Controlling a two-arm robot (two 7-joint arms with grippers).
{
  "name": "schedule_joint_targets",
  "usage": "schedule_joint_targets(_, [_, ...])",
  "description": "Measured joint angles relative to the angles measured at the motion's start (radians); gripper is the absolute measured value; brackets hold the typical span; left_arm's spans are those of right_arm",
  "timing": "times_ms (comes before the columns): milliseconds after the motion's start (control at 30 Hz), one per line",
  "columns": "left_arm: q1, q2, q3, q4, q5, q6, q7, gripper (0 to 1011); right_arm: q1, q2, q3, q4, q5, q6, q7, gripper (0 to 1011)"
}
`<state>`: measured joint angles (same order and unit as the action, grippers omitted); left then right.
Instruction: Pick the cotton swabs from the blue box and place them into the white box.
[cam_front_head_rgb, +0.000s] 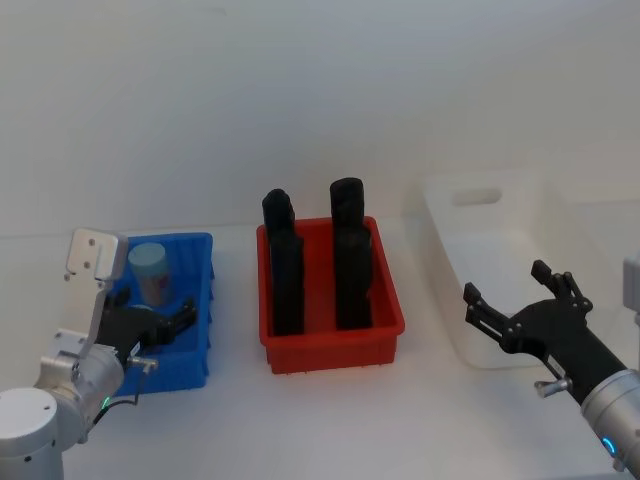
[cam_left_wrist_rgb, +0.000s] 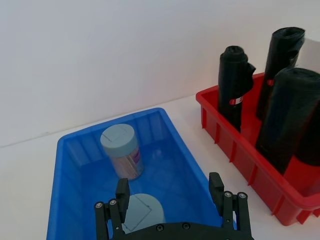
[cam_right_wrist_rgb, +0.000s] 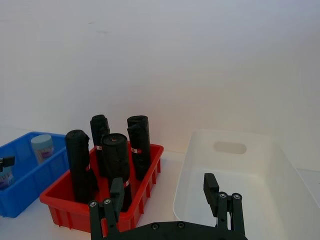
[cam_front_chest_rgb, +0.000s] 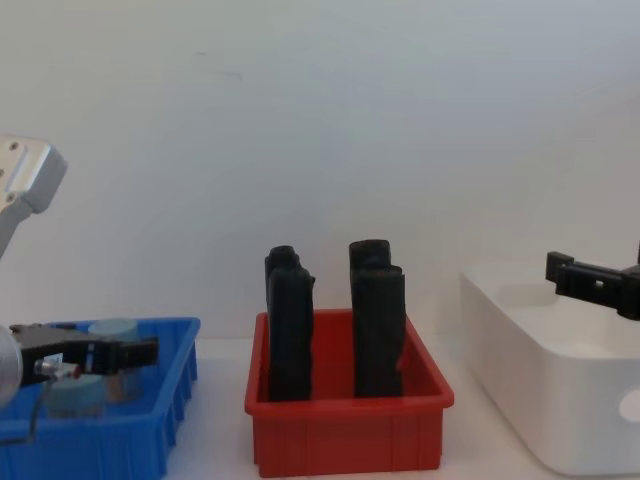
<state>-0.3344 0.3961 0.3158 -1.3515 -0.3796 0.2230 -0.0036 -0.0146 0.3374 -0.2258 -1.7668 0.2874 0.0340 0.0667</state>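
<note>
The blue box sits at the table's left with two cotton swab jars standing in it. One jar stands toward the far end; the nearer jar sits low between my left gripper's fingers, untouched. My left gripper hovers open over the box's near half. Seen from the chest, the far jar and the near jar flank that gripper. The white box is at the right; my right gripper hangs open over its near end.
A red bin with several tall black rolls stands between the blue box and the white box. A plain white wall rises behind the table.
</note>
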Motion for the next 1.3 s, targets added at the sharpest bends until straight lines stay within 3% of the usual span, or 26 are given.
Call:
schedule_joint_targets(467, [-0.027,-0.005,-0.022,0.071,-0.011,0.016,-0.005,1004,0.000,0.000,0.000,0.000,0.000,0.000,0.000,1002])
schedule_joint_targets(933, [-0.037,-0.007,-0.042,0.120,-0.055,0.013,-0.018,1004,0.000,0.000,0.000,0.000,0.000,0.000,0.000,1002])
schedule_joint_targets(1167, [-0.043,-0.010,-0.048,0.140,-0.076,0.008,-0.034,888,0.000,0.000,0.000,0.000,0.000,0.000,0.000,1002])
schedule_joint_targets(1300, [-0.047,-0.013,-0.050,0.149,-0.083,0.005,-0.046,767,0.000,0.000,0.000,0.000,0.000,0.000,0.000,1002])
